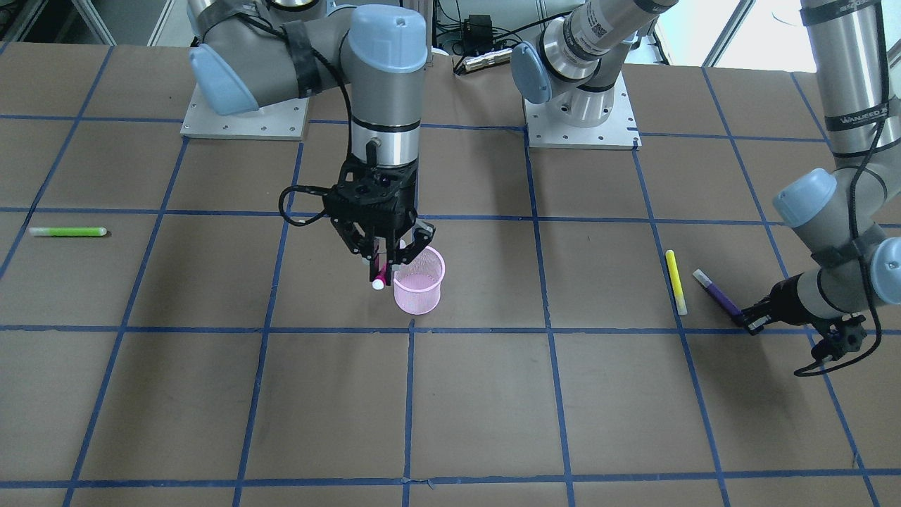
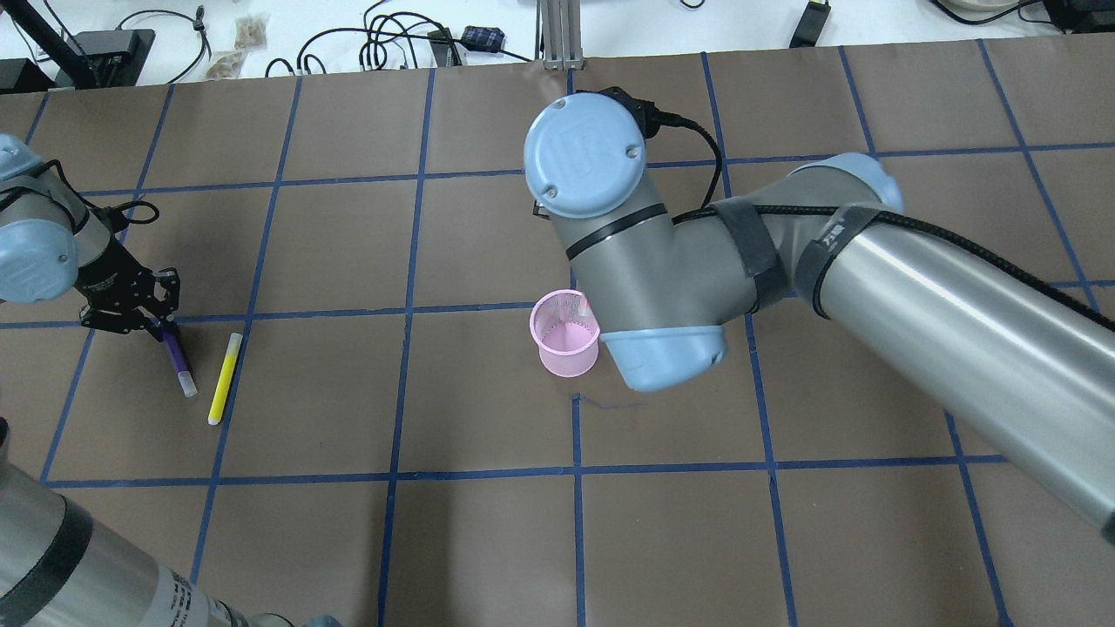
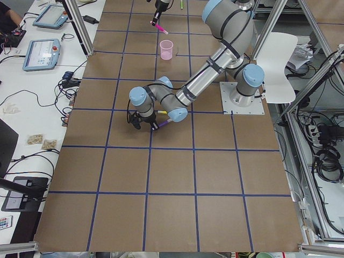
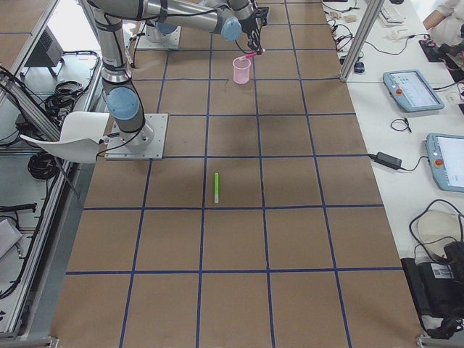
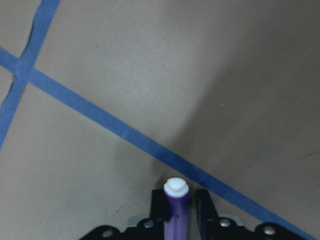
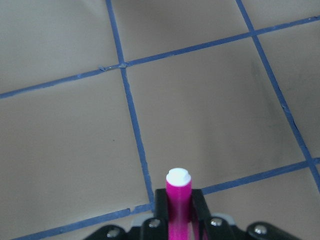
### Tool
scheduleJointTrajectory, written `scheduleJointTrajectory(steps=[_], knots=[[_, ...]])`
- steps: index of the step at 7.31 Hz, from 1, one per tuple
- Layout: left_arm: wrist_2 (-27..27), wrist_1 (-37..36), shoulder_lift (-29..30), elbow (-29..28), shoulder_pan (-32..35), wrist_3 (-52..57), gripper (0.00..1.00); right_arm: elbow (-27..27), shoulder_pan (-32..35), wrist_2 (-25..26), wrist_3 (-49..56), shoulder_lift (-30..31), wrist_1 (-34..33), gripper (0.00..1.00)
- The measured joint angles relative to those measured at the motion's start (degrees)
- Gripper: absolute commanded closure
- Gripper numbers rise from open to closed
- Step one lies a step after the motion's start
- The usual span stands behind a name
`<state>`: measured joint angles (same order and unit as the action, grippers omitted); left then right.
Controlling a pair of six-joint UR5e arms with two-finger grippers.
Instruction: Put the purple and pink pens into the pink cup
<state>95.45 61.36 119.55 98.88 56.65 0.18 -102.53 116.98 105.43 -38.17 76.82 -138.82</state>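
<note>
The pink mesh cup stands upright near the table's middle; it also shows in the overhead view. My right gripper is shut on the pink pen and holds it white tip down, just beside the cup's rim and outside it. The right wrist view shows the pink pen between the fingers. My left gripper is low at the table and shut on one end of the purple pen, which also shows in the left wrist view. The right arm hides the right gripper in the overhead view.
A yellow pen lies right beside the purple pen. A green pen lies alone on the robot's far right side. Blue tape lines grid the brown table.
</note>
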Motion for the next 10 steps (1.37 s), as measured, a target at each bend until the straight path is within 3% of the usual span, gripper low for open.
scheduleJointTrajectory(steps=[4, 8, 10], knots=[[0.05, 5.74, -3.18, -5.66, 0.38, 0.00, 1.00, -1.76, 6.06, 9.76, -4.59, -3.61, -12.22, 1.00], [0.08, 8.19, -3.67, -7.23, 0.49, 0.00, 1.00, -6.91, 6.41, 13.29, -1.57, -5.96, -24.60, 1.00], [0.08, 8.09, -3.74, -7.33, 0.68, 0.00, 1.00, -7.99, 6.47, 13.89, -0.84, -6.56, -26.32, 1.00]])
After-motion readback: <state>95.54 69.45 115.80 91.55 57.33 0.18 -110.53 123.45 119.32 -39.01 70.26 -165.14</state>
